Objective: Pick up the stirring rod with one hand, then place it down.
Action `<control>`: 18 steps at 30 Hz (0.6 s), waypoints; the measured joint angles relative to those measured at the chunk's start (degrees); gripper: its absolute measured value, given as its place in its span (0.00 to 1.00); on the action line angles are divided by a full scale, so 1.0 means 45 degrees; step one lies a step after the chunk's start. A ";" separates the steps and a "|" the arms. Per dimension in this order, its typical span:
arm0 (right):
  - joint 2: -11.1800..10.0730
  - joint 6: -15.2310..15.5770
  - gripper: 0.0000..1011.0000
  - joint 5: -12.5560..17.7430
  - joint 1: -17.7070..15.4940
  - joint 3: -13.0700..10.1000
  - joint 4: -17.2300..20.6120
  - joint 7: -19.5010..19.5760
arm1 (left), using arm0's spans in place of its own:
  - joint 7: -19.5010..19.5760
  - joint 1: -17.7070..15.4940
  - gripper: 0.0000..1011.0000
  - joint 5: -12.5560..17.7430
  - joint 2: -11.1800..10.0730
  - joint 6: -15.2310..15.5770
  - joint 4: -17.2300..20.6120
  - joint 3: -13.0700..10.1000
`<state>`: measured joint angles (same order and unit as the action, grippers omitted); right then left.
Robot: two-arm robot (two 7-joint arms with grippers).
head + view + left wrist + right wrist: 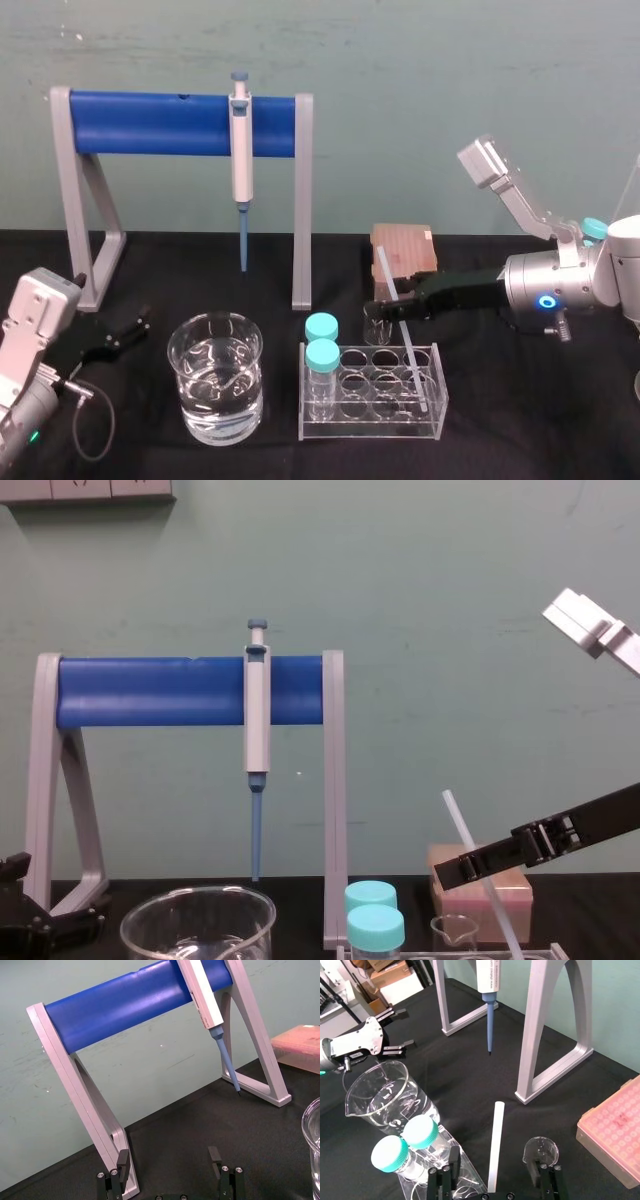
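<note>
The stirring rod [402, 322] is a thin translucent white stick. It leans tilted in the clear tube rack [436, 412], its upper end pointing toward the back wall. My right gripper [386, 308] reaches in from the right at the rod's upper half. In the right wrist view the rod [496, 1142] runs up the gap between the two black fingers [443, 1176], and both stand well clear of it, so the gripper [495, 1172] is open. From the chest, the rod [462, 830] crosses behind the gripper [466, 869]. My left gripper [122, 337] lies open on the black table at the left.
A blue-and-grey pipette [241, 150] hangs on the blue-barred stand [150, 123] at the back. A beaker of water [216, 377] stands front centre. Two teal-capped tubes [322, 355] sit in the rack's left end. A small glass beaker [540, 1151] and a pink tip box [404, 250] lie close to the gripper.
</note>
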<state>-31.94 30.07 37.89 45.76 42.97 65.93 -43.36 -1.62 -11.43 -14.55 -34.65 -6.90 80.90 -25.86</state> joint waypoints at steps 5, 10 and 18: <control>-0.0016 -0.0058 0.72 0.0012 0.0026 0.0062 -0.0054 -0.0051 | 0.0000 0.0000 0.99 0.0000 0.0000 0.0000 0.0000 0.0000; -0.0060 -0.0084 0.58 0.0064 0.0021 0.0088 -0.0043 -0.0046 | 0.0000 0.0000 0.99 0.0000 0.0000 0.0000 0.0000 0.0001; -0.0077 -0.0144 0.31 0.0112 -0.0005 0.0138 -0.0074 -0.0032 | 0.0000 0.0000 0.99 0.0000 0.0001 0.0000 0.0000 0.0000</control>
<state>-32.29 29.42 38.40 45.73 43.59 65.60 -43.51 -1.62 -11.43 -14.55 -34.65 -6.91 80.90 -25.86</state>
